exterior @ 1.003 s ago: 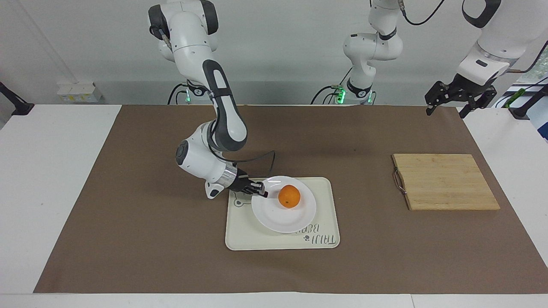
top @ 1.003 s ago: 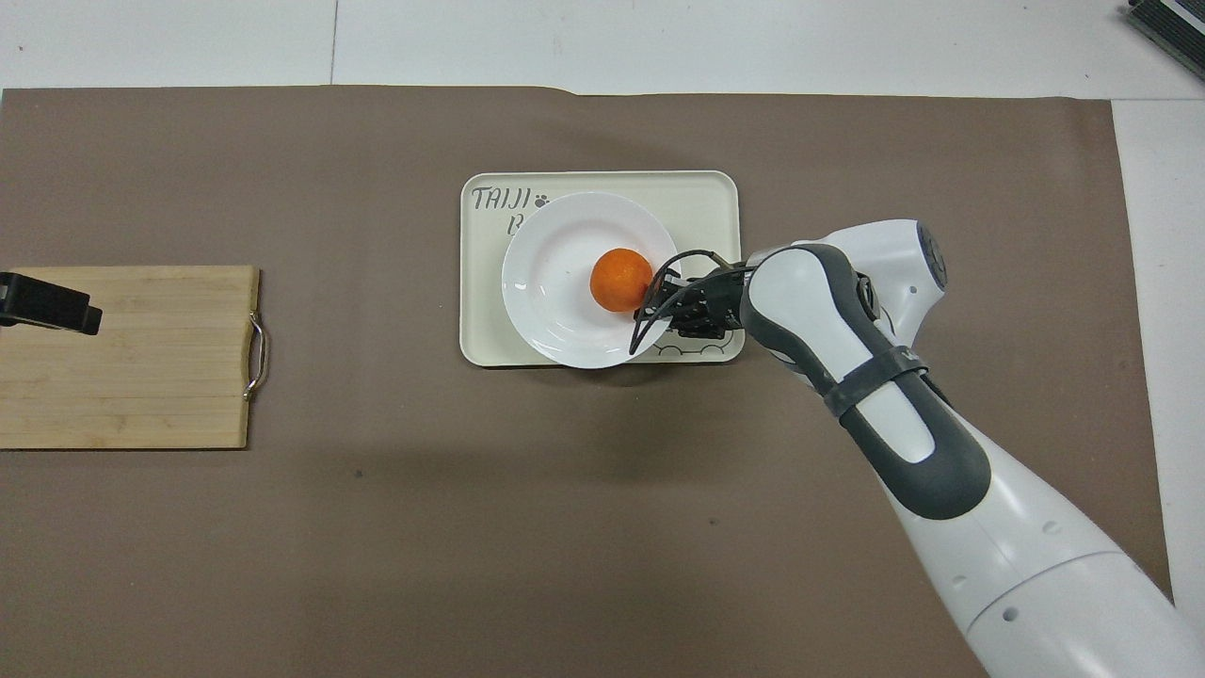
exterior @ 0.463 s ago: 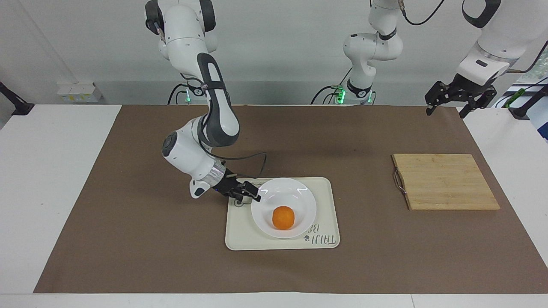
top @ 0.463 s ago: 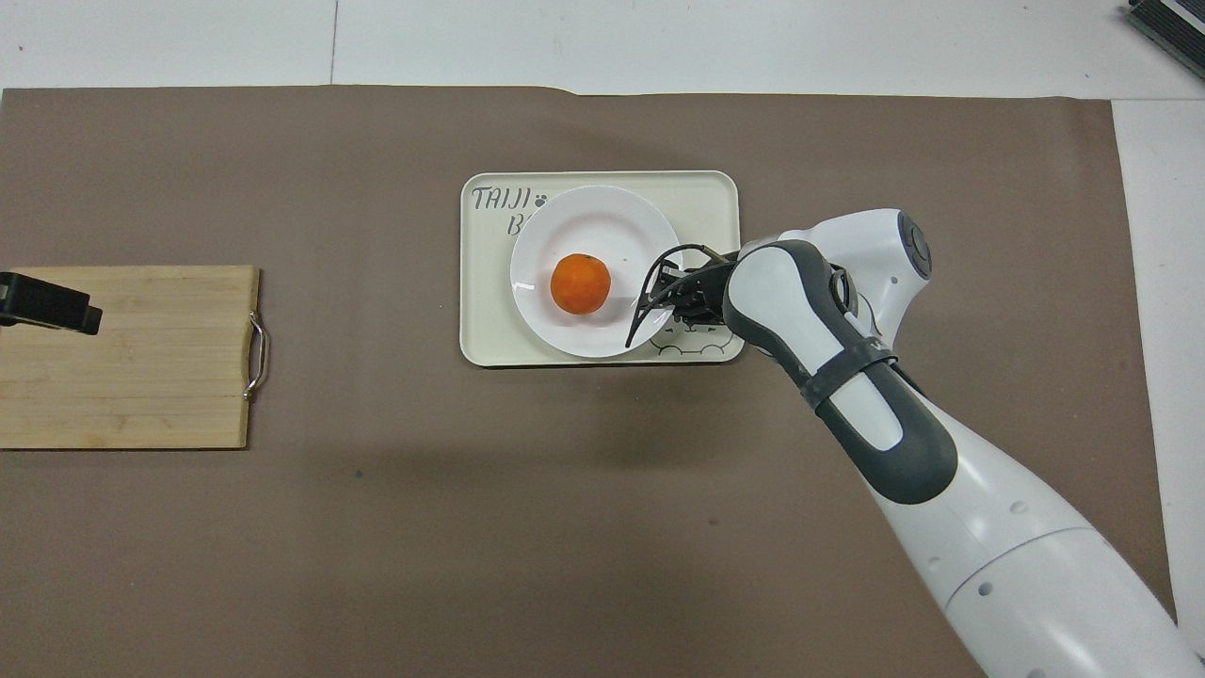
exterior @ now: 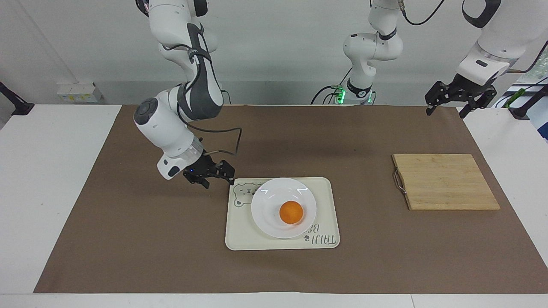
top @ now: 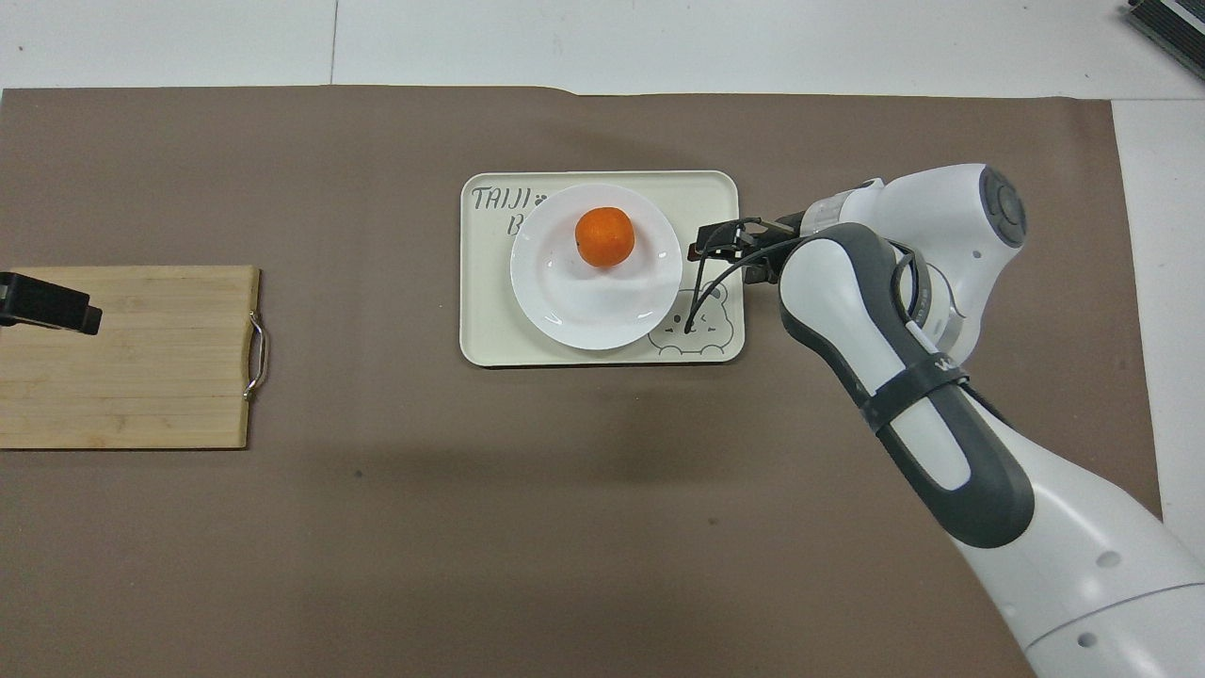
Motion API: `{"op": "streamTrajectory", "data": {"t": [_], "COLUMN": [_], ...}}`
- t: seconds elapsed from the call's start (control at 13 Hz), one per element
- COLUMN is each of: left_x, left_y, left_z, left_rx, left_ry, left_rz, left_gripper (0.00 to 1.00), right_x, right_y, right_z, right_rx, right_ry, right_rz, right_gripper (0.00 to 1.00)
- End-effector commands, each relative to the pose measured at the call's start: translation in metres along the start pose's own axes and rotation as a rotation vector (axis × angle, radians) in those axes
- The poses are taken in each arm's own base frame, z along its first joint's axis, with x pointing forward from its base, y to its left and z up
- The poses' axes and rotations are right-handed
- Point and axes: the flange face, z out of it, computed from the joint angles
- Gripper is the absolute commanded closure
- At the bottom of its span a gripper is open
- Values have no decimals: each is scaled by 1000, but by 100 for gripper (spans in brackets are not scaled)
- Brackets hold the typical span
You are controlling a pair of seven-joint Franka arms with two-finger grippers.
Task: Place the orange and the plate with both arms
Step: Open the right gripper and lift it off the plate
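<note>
Brown counter [exterior: 128,239]: orange [exterior: 291,212] on plate [exterior: 269,222]; right tool [exterior: 214,175] open, empty, should lift clear; left tool [exterior: 460,100] waits open.

White jointed arms [exterior: 171,124], grey bands, black grippers [exterior: 216,175], black cables

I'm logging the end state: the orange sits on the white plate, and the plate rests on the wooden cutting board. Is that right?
Not quite. The orange does sit on the plate, but the plate rests on the cream tray, as the facing view shows. The cutting board lies apart, toward the left arm's end of the table.
</note>
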Motion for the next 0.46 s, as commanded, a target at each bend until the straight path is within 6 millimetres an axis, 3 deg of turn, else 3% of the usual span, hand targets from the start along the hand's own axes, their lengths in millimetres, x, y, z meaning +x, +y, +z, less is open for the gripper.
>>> {"op": "streamTrajectory", "data": {"t": [0.0, 0.39], "left_x": [-9, -9], "left_y": [0, 0], "left_z": [-2, -2], "left_rx": [-12, -11], "left_ry": [-3, -3], "left_rz": [1, -1], "left_gripper": [0, 0], "right_x": [-13, -31], "right_y": [15, 72], "right_z": [-46, -126], "right_rx": [-173, -241], "right_ry": [-1, 4], "right_rz": [-82, -108], "right_gripper": [0, 0]}}
